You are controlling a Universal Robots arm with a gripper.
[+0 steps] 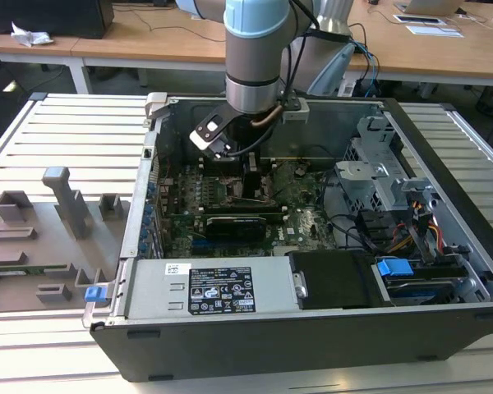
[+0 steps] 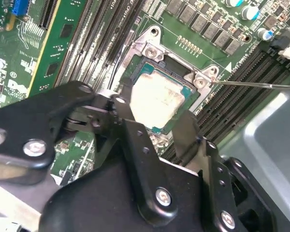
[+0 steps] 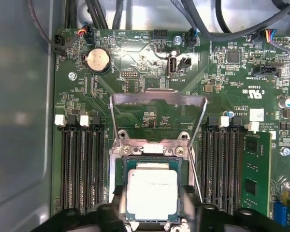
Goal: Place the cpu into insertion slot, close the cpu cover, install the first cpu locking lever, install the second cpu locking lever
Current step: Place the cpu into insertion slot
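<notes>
You have one cpu [image 3: 152, 193], one insertion slot [image 3: 120, 174], one cpu cover [image 3: 158, 99] and one round coin battery [image 3: 97, 60], all on a single green board [image 3: 135, 72]. Count two banks of long black memory slots [image 3: 82, 169], one on either side of the socket, and one green memory module [image 3: 253, 169]. In the exterior view you get one arm [image 1: 259, 49], one hand [image 1: 251, 176], one open computer case [image 1: 271, 336], two blue tabs [image 1: 394, 268] and one slatted surface [image 1: 66, 115].

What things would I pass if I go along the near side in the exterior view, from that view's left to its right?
Grey tray of plastic holders → small blue clip → silver power supply box → black box → blue tab.
</notes>
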